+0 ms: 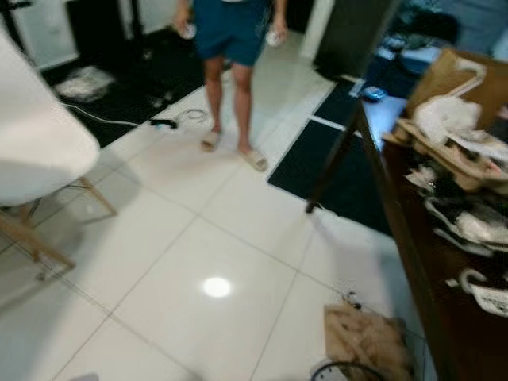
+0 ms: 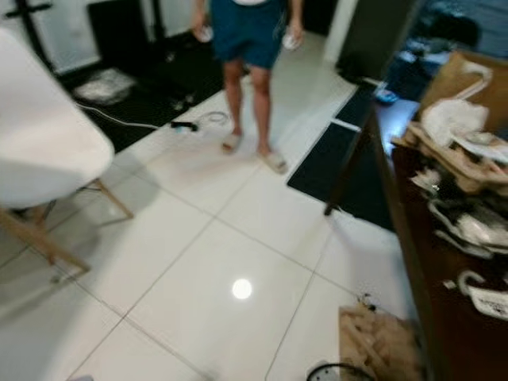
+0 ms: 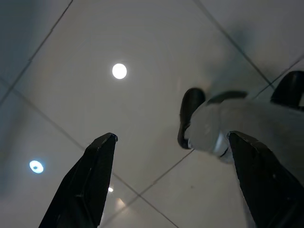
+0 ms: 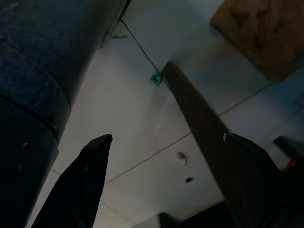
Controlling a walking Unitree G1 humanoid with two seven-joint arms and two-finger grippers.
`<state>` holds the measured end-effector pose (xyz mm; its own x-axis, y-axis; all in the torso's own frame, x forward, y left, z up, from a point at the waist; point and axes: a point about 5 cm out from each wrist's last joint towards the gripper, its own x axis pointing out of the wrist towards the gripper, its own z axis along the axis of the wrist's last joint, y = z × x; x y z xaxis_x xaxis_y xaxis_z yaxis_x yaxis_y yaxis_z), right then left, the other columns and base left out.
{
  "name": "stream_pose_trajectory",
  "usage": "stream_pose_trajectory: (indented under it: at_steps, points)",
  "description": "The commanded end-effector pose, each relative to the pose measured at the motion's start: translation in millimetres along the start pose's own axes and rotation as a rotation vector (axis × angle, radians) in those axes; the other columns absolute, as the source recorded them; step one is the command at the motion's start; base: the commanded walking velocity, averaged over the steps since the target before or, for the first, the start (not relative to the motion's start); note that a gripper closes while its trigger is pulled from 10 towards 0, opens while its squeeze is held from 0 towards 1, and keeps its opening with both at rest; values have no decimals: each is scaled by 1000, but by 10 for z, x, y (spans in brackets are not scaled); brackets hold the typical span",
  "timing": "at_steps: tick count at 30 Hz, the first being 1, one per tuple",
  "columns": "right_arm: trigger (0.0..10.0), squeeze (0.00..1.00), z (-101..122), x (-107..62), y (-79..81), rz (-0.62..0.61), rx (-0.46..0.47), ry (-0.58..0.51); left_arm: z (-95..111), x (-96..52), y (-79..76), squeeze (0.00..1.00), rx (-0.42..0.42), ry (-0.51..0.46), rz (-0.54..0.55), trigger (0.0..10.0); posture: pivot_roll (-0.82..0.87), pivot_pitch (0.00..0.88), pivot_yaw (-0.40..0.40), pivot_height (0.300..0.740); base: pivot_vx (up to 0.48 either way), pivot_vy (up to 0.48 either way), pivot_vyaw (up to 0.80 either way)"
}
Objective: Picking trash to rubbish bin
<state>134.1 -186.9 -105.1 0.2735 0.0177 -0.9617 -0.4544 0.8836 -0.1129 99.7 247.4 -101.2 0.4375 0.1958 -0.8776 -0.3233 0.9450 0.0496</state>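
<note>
A crumpled brown paper bag [image 1: 365, 337] lies on the white tiles at the lower right, beside the dark table [image 1: 444, 317]. In the right wrist view the same brown paper bag [image 4: 266, 33] lies beyond a dark table leg [image 4: 199, 123]. My right gripper [image 4: 166, 137] hangs open over the tiles with nothing between its fingers. Open as well, my left gripper [image 3: 172, 137] hangs above the floor with nothing in it, near my own grey and black foot [image 3: 223, 123]. On the table top lie white plastic bags and paper [image 1: 452, 127]. A dark round rim [image 1: 345, 371] shows at the bottom edge; what it is I cannot tell.
A person in blue shorts [image 1: 230, 32] stands at the back with a white object in each hand. A white chair [image 1: 40, 143] stands at the left. Black mats [image 1: 333, 167], a cable [image 1: 103, 121] and a white bag [image 1: 83, 82] lie farther back.
</note>
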Motion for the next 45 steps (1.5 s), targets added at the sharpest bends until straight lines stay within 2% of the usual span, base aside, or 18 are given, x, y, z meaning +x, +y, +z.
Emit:
stream_pose_trajectory:
  at_steps: [1, 8, 16, 20, 22, 28, 34, 45]
  points:
    - [10000, 0, 14, 10, 82, 24, 8, -1, -104, -15, -22, 0, 0, 35, -3, 10000, 175, 100, -57, 740, 0, 0, -800]
    - [10000, 0, -15, 9, 78, 26, 5, 5, -107, -17, -19, 0, 1, 34, -3, 10000, 175, 100, -57, 740, 0, 0, -800]
    - [10000, 0, -295, -48, -164, 8, -11, 55, -119, -19, -19, 0, 10, 38, -6, 10000, 173, 104, -59, 740, 0, 0, -800]
    - [10000, 0, -283, -52, -191, 5, -15, 57, -119, -19, -20, 0, 15, 38, -7, 10000, 173, 104, -59, 740, 0, 0, -800]
    - [10000, 0, -154, -33, -146, 9, -19, 42, -116, -19, -21, 0, 19, 38, -8, 10000, 173, 102, -60, 740, 0, 0, -800]
    - [10000, 0, 4, -8, -47, 19, -30, 23, -112, -17, -23, 0, 28, 37, -11, 10000, 173, 97, -59, 740, 0, 0, -800]
    - [10000, 0, 31, -1, -5, 24, -38, 22, -103, -14, -31, 0, 35, 36, -13, 10000, 173, 97, -59, 740, 0, 0, -800]
    - [10000, 0, -65, -7, -23, 21, -37, 43, -88, -6, -73, 0, 42, 33, -22, 10000, 169, 98, -62, 740, 0, 0, -800]
